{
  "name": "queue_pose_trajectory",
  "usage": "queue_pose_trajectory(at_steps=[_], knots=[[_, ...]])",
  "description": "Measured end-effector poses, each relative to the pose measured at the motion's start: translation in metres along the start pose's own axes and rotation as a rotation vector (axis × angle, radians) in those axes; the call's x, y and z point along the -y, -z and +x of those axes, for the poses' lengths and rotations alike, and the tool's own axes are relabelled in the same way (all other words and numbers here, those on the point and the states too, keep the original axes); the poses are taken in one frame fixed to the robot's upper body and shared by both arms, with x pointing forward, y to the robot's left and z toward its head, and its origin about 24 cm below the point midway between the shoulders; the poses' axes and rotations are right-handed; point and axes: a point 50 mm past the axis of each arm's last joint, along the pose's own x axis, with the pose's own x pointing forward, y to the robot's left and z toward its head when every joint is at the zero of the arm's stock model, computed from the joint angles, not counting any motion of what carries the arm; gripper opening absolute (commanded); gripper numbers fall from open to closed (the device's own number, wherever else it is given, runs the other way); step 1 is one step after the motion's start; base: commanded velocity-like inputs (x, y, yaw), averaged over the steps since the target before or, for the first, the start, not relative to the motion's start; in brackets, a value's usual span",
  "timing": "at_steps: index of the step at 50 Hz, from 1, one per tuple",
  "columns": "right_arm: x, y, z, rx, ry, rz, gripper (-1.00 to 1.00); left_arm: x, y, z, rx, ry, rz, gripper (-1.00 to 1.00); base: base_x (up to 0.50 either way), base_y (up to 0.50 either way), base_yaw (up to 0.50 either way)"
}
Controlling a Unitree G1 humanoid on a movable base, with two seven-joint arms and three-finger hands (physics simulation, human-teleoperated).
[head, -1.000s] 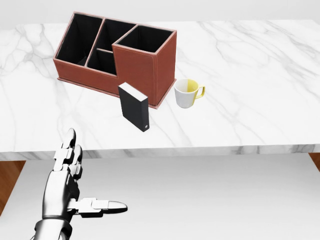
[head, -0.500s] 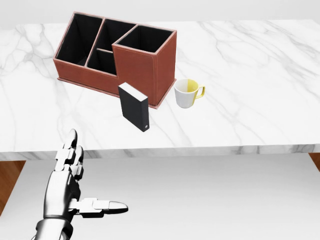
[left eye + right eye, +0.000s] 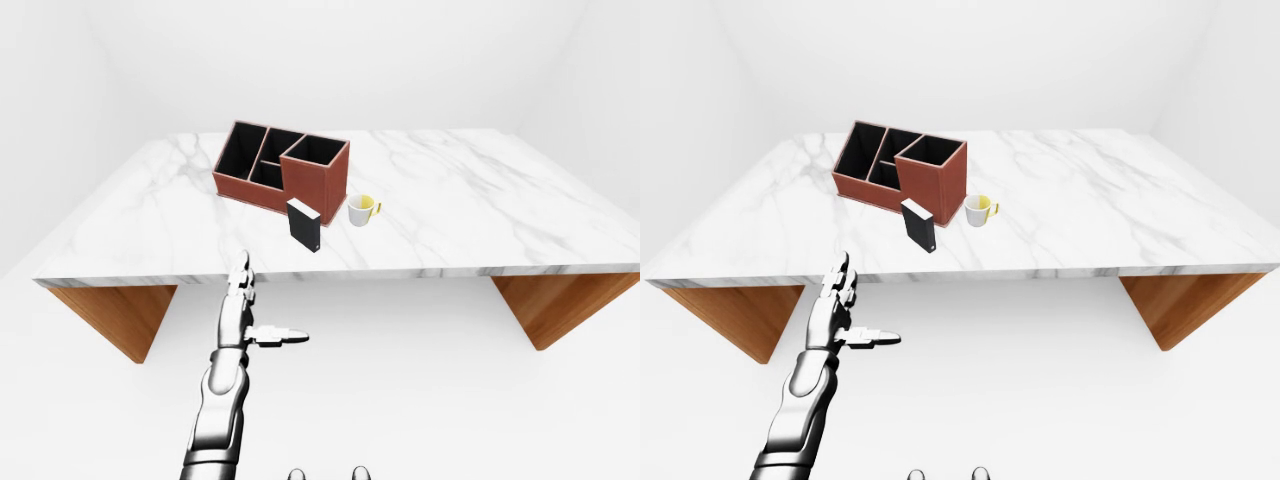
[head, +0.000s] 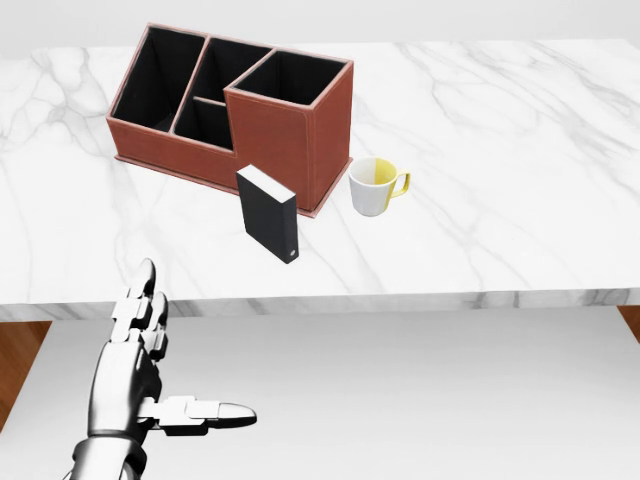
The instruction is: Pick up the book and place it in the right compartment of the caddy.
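A black book (image 4: pixel 267 213) stands upright on the white marble table (image 4: pixel 480 240), just below the caddy's right corner in the head view. The red-brown caddy (image 4: pixel 300 140) has several black-lined compartments; its tall right compartment (image 4: pixel 290 80) is open at the top. My left hand (image 4: pixel 160 345) hovers below the table's near edge, to the lower left of the book and well apart from it. Its fingers point up and are spread open, the thumb sticks out to the right, and it holds nothing. My right hand does not show in any view.
A white mug (image 4: pixel 372 187) with a yellow inside and handle stands just right of the caddy and the book. The table's near edge (image 4: pixel 400 297) runs across the head view. Wooden legs (image 3: pixel 120 315) (image 3: pixel 560 305) stand under both ends, on white floor.
My left hand has sunk very slightly; the book, caddy and mug have not moved.
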Motion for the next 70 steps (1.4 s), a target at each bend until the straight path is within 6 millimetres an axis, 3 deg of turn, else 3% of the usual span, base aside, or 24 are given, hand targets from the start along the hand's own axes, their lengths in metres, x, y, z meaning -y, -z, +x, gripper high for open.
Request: queue_pose_trajectory(at_steps=[12,70], knots=[[-0.0001,0.0011,-0.0006,-0.005,-0.002,-0.001,1.00,0.0001,0.0005,0.0000,-0.002,0.000,0.002,1.00,0.00,0.00,0.00],[-0.0005,0.0028,-0.0013,-0.017,-0.011,-0.013,1.00,0.0013,0.0002,-0.0005,-0.001,0.007,0.004,1.00,0.00,0.00,-0.22]])
